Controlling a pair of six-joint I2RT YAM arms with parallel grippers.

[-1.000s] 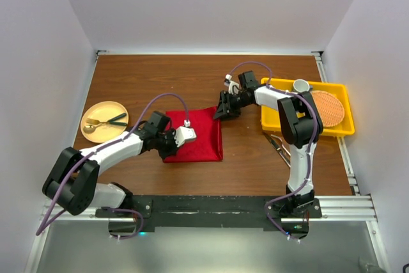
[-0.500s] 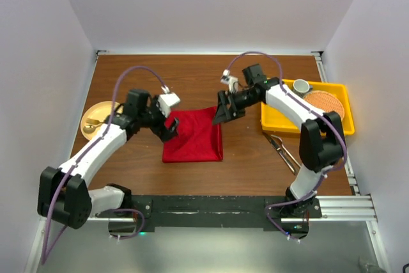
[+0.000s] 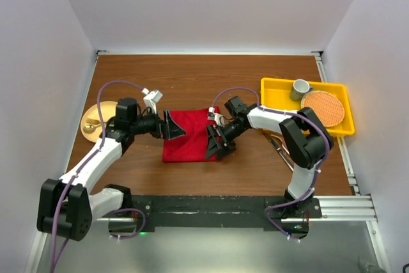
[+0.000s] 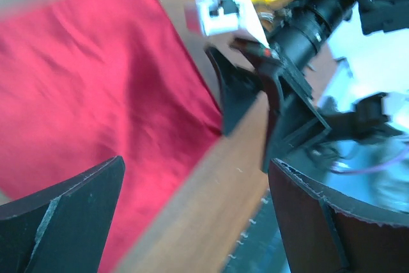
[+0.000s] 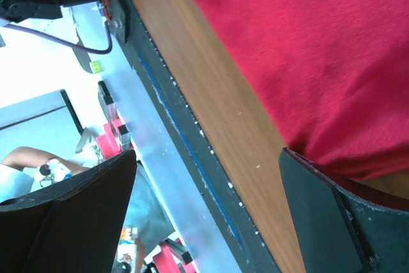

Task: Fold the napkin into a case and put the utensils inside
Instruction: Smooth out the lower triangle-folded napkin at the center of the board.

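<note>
Right hand (image 3: 215, 144) shifted, red napkin (image 3: 188, 137) seemingly folded

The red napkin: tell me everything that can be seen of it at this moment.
The napkin is plain deep-red soft cloth, lying flat on the wooden table as a rough rectangle with faint creases; whether it is folded double cannot be told. The left gripper stands open at its left edge, the right gripper open at its near right corner; neither grips it.

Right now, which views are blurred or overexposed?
Top external: sharp, evenly lit, soft shadows. Left wrist: motion blur smears the napkin and the table beyond. Right wrist: napkin fairly sharp, background past the table edge blown out white.
</note>
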